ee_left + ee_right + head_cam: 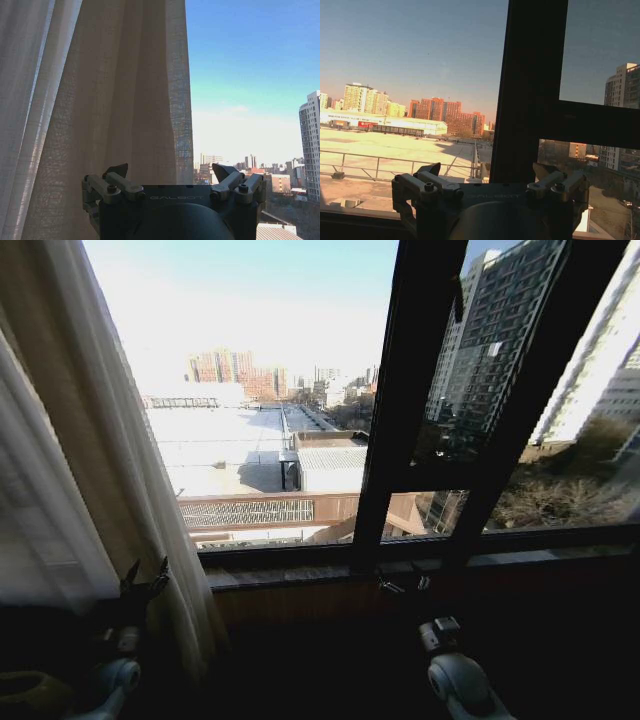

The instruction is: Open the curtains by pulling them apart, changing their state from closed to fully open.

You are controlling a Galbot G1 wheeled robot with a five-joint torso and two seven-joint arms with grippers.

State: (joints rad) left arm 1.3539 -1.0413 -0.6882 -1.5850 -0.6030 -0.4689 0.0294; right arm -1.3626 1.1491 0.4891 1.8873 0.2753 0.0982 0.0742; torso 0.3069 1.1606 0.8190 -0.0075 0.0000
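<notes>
Curtains (95, 490) sit bunched at the left edge of the window — sheer cream fabric hanging in vertical pleats down past the sill (400, 570). The glass to their right is uncovered: rooftops, city blocks, bright sky.

Left gripper (145, 578) is low at the window's left side, just beside the bunched fabric, fingers spread and nothing between them. The left wrist view confirms it: left gripper (170, 172) is wide apart, the curtains (115, 100) hang right in front of its one finger, open sky sits past the other. Whether that fingertip (117, 170) touches the cloth — cannot tell.

Right gripper (489, 171) is also spread, pinching nothing. It points at the black window frame (532, 90), the vertical bar lining up roughly with the gap between the fingers, the crossbar running off to one side. In the head view the right arm (455, 675) sits low, below the sill, near the foot of the frame's vertical bar (400, 410), well apart from the curtains.
</notes>
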